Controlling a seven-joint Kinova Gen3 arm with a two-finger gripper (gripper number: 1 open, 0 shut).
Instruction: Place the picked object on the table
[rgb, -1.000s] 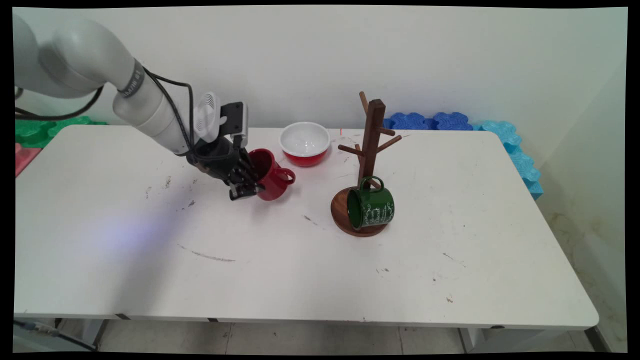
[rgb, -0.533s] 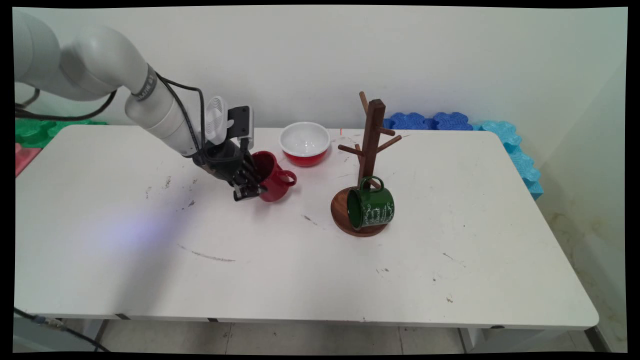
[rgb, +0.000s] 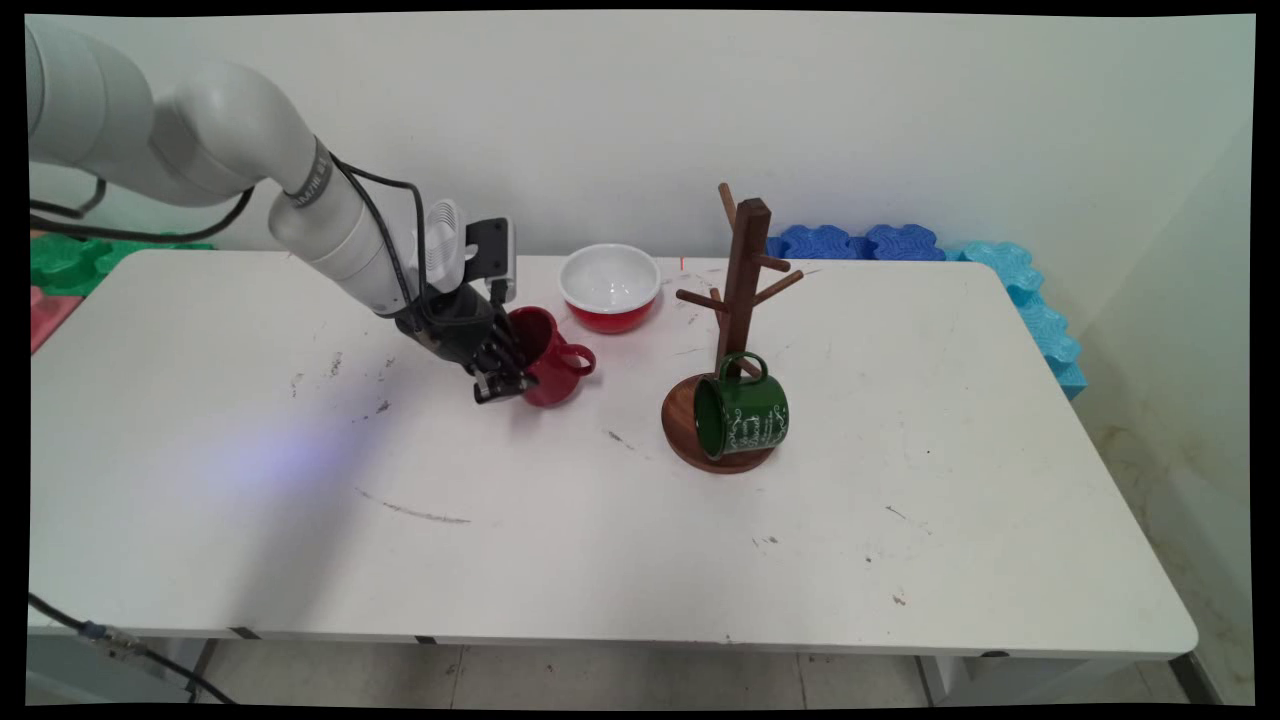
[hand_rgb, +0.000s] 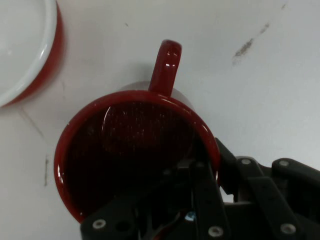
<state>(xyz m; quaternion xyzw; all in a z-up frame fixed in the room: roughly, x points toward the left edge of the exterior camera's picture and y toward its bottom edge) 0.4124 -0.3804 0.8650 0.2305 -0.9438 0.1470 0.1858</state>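
Claw (rgb: 508, 378) is pinching the red mug's (rgb: 548, 360) wall: one finger is sitting inside the mug, the other is pressing outside on the near wall. In the hand view the claw (hand_rgb: 212, 172) is straddling the rim at lower right, inner finger (hand_rgb: 197, 185) dipping into the dark red interior.

Hand view is showing the mug (hand_rgb: 135, 150) from above, mouth open toward the camera, handle pointing away from the claw, glossy rim with highlights. Main view is not showing the inner finger clearly; it is showing the mug tilting, mouth leaning toward the arm, handle on the right side.

Mug is sitting left of center on the table (rgb: 600, 540), just in front and left of the bowl (rgb: 610, 288). Bowl is red outside, white inside; hand view is catching only its edge (hand_rgb: 30, 55) at upper left.

Since a second ago, claw and mug are shifting slightly right and toward the near edge; the grip is looking unchanged.

Right of the mug, well apart, a wooden rack (rgb: 735, 330) is standing on a round base, with a green mug (rgb: 742, 418) hanging by its handle from a low peg above that base, mouth facing left.
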